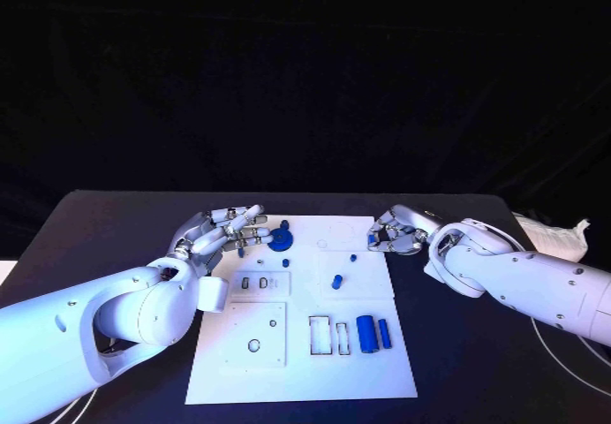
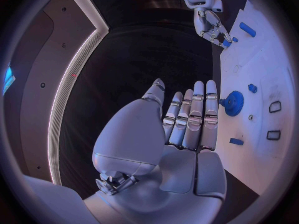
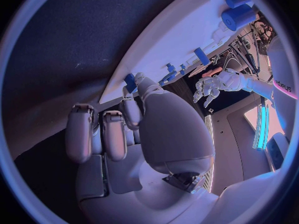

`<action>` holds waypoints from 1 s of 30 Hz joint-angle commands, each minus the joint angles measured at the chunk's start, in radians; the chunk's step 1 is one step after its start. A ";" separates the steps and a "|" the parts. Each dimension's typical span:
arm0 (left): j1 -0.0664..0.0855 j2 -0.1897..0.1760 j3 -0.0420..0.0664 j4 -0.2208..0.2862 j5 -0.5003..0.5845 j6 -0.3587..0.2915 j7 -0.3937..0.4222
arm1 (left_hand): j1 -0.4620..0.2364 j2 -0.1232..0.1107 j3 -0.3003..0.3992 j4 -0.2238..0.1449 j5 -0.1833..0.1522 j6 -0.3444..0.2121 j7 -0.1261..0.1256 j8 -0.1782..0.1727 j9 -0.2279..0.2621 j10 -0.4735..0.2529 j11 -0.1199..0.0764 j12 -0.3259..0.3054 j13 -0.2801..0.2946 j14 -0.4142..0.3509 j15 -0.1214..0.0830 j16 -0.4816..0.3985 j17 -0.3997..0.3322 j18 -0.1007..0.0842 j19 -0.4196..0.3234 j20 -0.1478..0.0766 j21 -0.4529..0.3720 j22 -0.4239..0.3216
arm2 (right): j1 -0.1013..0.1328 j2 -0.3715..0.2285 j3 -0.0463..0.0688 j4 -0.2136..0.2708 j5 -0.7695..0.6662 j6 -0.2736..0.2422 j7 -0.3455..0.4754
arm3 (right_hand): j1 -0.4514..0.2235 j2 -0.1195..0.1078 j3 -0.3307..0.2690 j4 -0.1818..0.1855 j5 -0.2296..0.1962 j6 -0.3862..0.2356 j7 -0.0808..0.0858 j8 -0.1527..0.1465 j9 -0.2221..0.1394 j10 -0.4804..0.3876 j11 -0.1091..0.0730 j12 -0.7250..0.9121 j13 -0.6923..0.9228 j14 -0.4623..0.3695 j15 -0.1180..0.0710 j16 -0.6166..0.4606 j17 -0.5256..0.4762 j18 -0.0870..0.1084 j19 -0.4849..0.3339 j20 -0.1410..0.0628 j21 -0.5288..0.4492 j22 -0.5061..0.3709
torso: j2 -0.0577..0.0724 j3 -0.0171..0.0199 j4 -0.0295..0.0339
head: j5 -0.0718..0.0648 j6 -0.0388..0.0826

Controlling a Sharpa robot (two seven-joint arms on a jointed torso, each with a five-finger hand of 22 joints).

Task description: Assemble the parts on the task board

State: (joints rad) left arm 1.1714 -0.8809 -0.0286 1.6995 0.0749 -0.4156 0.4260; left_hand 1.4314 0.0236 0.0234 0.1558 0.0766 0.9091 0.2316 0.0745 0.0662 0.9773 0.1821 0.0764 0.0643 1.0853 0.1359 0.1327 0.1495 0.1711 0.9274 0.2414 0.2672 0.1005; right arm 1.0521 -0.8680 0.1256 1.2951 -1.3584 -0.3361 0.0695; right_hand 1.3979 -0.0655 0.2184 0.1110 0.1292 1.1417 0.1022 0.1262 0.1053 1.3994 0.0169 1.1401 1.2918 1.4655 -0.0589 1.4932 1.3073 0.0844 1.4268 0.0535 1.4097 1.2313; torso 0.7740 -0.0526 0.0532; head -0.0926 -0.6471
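The white task board (image 1: 305,380) lies in the middle of the black table. A blue gear (image 1: 280,238) sits near its far edge, also seen from the left wrist (image 2: 233,103). My left hand (image 1: 227,233) hovers just left of the gear with fingers straight and apart, holding nothing. At the board's far right edge my right hand (image 1: 397,234) has its fingers curled and pinches a small blue part (image 3: 130,81) at its fingertips (image 2: 225,43). A blue cylinder (image 1: 366,333) and a blue bar (image 1: 385,333) lie at the board's near right. Small blue pegs (image 1: 337,282) stand mid-board.
Rectangular recesses (image 1: 331,334) sit beside the cylinder, and a raised white plate (image 1: 255,340) with holes lies on the board's near left. A crumpled white sheet (image 1: 555,237) lies at the table's far right, with cables (image 1: 573,367) on the near side of my right arm.
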 commanded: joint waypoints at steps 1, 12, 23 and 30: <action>0.000 0.002 0.001 0.003 -0.003 0.018 0.004 | 0.000 0.007 -0.001 -0.008 -0.002 0.004 0.005 -0.002 -0.001 0.005 0.004 -0.007 -0.001 0.006 0.000 -0.006 0.001 0.012 0.007 0.002 -0.005 -0.001 | -0.002 0.003 -0.001 -0.002 -0.022 -0.013 -0.006 | 0.019 0.037 0.002 -0.010 -0.011 0.043 -0.028 0.016 0.011 0.011 -0.021 -0.001 -0.002 0.078 -0.009 0.007 0.125 -0.017 0.002 -0.010 0.006 0.002 | 0.001 0.0006 -0.0009 | 0.000 -0.001; 0.000 0.001 0.001 -0.001 -0.003 0.016 0.004 | -0.001 0.007 -0.001 -0.009 -0.002 0.002 0.006 -0.004 -0.001 0.003 0.005 -0.008 -0.001 0.006 0.000 -0.008 0.002 0.012 0.008 0.002 -0.006 -0.002 | 0.008 0.005 0.000 0.046 -0.013 -0.075 -0.026 | -0.023 0.042 -0.014 0.008 -0.025 0.055 -0.039 0.035 0.021 0.012 -0.031 -0.017 -0.010 0.077 -0.019 0.004 0.122 -0.017 0.000 -0.022 0.003 0.000 | -0.002 -0.0010 0.0017 | 0.001 -0.002; 0.001 0.002 0.001 -0.014 -0.003 0.016 0.006 | -0.001 0.007 -0.001 -0.009 -0.002 0.002 0.006 -0.004 -0.001 0.003 0.005 -0.008 -0.001 0.006 0.000 -0.008 0.002 0.012 0.008 0.002 -0.006 -0.002 | 0.033 0.036 0.000 0.208 -0.031 -0.082 -0.150 | -0.041 0.050 -0.020 0.019 -0.020 0.046 -0.040 0.036 0.021 0.011 -0.032 -0.029 -0.016 0.076 -0.021 0.000 0.117 -0.015 -0.003 -0.024 -0.002 -0.009 | -0.008 -0.0070 0.0051 | 0.015 0.003; 0.001 0.002 0.001 -0.026 -0.001 0.016 0.009 | -0.001 0.008 0.000 -0.010 -0.002 0.002 0.006 -0.004 -0.001 0.003 0.005 -0.008 -0.001 0.006 0.000 -0.008 0.002 0.012 0.008 0.002 -0.006 -0.002 | 0.026 0.088 -0.006 0.288 -0.127 -0.065 -0.230 | -0.040 0.055 -0.019 0.018 -0.011 0.039 -0.037 0.033 0.020 0.010 -0.030 -0.032 -0.017 0.075 -0.020 -0.001 0.115 -0.015 -0.005 -0.024 -0.004 -0.013 | -0.011 -0.0101 0.0090 | 0.043 -0.003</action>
State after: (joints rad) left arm 1.1715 -0.8807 -0.0285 1.6743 0.0749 -0.4157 0.4254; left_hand 1.4314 0.0236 0.0237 0.1500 0.0766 0.9091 0.2316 0.0745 0.0662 0.9773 0.1821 0.0718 0.0643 1.0853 0.1359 0.1270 0.1501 0.1711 0.9274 0.2414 0.2672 0.0997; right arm 1.0814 -0.7861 0.1208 1.5722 -1.4032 -0.4126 -0.0826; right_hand 1.3555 -0.0236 0.1957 0.1258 0.1148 1.1458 0.1044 0.1544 0.1055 1.3990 0.0017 1.1126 1.2889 1.4648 -0.0735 1.4971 1.3078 0.0844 1.4233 0.0358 1.4096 1.2186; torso 0.7652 -0.0597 0.0598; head -0.0593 -0.6478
